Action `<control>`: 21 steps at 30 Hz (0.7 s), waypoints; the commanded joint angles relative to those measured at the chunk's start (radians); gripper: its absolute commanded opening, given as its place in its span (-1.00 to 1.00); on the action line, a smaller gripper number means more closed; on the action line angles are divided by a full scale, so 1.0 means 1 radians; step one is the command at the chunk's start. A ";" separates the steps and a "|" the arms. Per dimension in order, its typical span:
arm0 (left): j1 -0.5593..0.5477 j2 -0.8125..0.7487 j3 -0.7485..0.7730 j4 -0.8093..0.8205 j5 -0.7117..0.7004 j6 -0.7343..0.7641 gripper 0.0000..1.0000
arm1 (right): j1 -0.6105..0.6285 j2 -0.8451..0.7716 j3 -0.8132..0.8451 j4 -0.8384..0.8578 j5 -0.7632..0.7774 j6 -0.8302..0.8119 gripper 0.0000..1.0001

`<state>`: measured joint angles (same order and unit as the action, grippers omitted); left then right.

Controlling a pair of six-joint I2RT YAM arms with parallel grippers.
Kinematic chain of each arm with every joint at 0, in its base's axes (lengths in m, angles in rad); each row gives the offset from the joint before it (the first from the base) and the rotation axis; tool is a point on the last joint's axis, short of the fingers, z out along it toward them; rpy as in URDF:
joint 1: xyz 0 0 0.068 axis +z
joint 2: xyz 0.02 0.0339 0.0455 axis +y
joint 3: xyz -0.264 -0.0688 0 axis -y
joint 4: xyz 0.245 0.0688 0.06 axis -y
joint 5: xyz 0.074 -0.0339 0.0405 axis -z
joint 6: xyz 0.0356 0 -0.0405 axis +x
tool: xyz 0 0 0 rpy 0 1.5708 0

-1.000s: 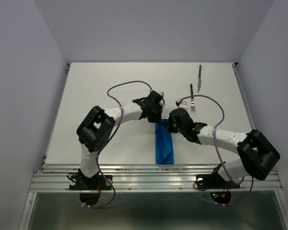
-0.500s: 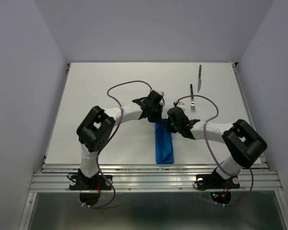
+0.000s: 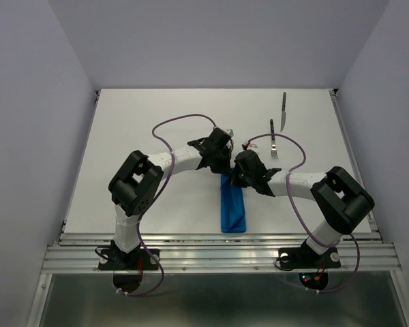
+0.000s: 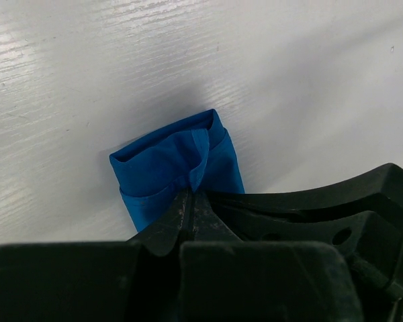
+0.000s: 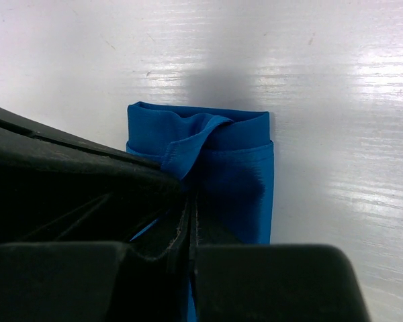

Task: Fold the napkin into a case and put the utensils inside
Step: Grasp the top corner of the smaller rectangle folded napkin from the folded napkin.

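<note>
Here's the napkin (image 3: 232, 204), folded into a long, narrow blue strip and lying flat on the white surface (image 3: 157, 109), with one short end pointing away from the arms. Both arms reach in and meet right over that far end.

The left pincer (image 4: 190, 201) comes at the napkin's far end from the left. Its fingers are pressed tight together, and a little peak of the top blue layer is nipped between the tips. Around that pinch the cloth lifts a touch, showing layers stacked at the napkin's end.

The right pincer (image 5: 189, 201) comes at the same end from the right. It's clamped just as tight, with a fold of the upper layer drawn into its tips. So that's two closed pinches side by side on the one end of the napkin, while its other end lies flat with nothing on it.

The fork (image 3: 273, 143) lies beyond the napkin's far end and off to its right, well apart from the cloth. The knife (image 3: 283, 112) is farther from the napkin again, just past the fork.
</note>
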<state>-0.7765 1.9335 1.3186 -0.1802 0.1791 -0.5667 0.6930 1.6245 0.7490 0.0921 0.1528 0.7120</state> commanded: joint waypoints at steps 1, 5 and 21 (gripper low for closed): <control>-0.001 -0.007 -0.005 0.036 0.046 -0.019 -1.00 | -0.003 0.040 0.007 0.040 -0.022 0.004 -0.99; -0.001 0.005 -0.013 0.050 0.065 -0.029 -1.00 | -0.003 0.038 -0.008 0.049 -0.021 0.010 -0.99; -0.001 -0.016 -0.018 0.010 0.005 -0.010 -0.32 | -0.003 0.020 -0.020 0.046 -0.007 0.012 -0.99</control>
<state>-0.7567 1.9804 1.3022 -0.1158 0.1783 -0.5896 0.6930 1.6360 0.7460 0.1261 0.1455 0.7193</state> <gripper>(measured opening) 0.315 0.015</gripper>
